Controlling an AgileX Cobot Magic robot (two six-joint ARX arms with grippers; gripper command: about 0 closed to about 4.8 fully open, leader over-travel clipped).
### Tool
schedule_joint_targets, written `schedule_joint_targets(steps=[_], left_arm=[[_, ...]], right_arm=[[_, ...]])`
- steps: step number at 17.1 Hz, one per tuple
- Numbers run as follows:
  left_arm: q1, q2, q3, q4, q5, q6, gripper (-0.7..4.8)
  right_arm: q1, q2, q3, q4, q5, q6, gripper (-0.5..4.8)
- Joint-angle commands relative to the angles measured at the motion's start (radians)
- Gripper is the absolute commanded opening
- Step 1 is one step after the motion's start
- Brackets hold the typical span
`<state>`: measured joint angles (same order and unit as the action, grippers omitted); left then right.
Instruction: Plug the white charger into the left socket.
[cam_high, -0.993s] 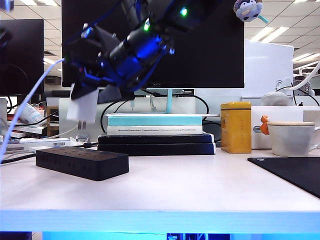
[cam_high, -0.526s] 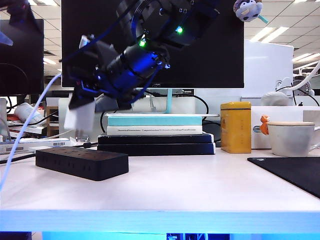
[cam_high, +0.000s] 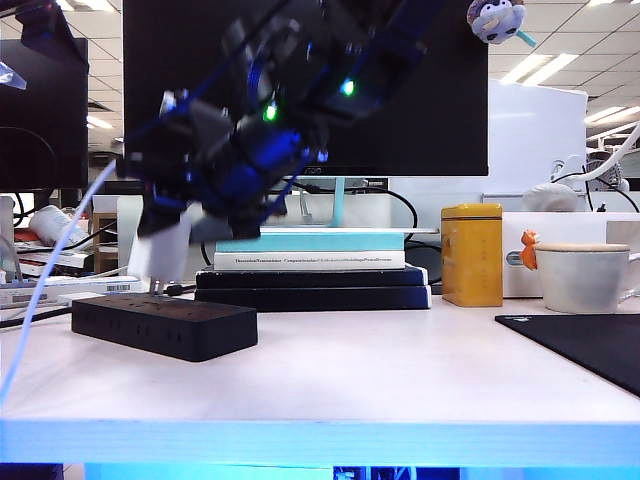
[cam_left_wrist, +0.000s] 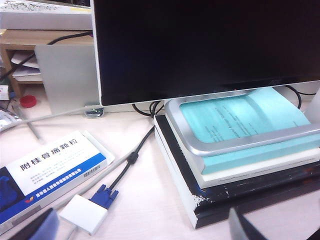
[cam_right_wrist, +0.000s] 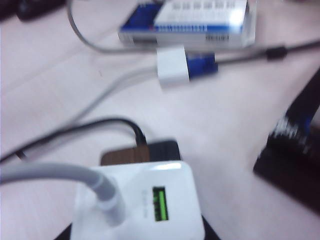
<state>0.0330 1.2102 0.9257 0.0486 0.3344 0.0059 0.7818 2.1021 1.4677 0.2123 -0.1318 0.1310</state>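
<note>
The white charger (cam_high: 160, 250) hangs upright with its prongs pointing down, right over the left end of the black power strip (cam_high: 170, 328). My right gripper (cam_high: 172, 215) has reached across to the left side of the table and is shut on it. The prong tips are at the strip's top face, over the left socket (cam_high: 112, 305); whether they are inside it is not visible. In the right wrist view the charger (cam_right_wrist: 140, 200) with its thin white cable (cam_right_wrist: 60, 175) covers most of the strip (cam_right_wrist: 150, 150). My left gripper (cam_left_wrist: 140, 231) is open and holds nothing, its fingertips (cam_left_wrist: 35, 227) above bare table.
A stack of books (cam_high: 315, 270) under a monitor (cam_high: 400, 90) stands behind the strip. A yellow tin (cam_high: 472, 255), a white mug (cam_high: 585, 275) and a black mat (cam_high: 590, 345) are on the right. A blue-white medicine box (cam_left_wrist: 45, 172) and a white adapter with a blue plug (cam_left_wrist: 87, 210) lie behind the strip.
My right gripper has sunk with the charger, bringing the prongs from well above the strip down to its top face. The left arm at the top-left corner has turned clearly and risen a little.
</note>
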Motion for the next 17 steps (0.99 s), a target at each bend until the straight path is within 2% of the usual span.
schedule_joint_targets(steps=[1,7,10,17], left_arm=[[0.000,-0.003,0.004,0.013,0.007,-0.003,4.79],[0.000,-0.003,0.004,0.013,0.006,-0.003,4.79],[0.000,-0.003,0.004,0.012,0.006,-0.003,4.79],[0.000,-0.003,0.004,0.012,0.006,-0.003,4.79]], right_arm=[[0.004,0.001,0.006,0.025,-0.001,0.003,2.55],[0.018,0.002,0.006,0.024,-0.027,0.010,2.56],[0.010,0.002,0.006,-0.029,-0.016,-0.035,2.56],[-0.002,0.001,0.006,-0.031,-0.017,-0.058,2.55]])
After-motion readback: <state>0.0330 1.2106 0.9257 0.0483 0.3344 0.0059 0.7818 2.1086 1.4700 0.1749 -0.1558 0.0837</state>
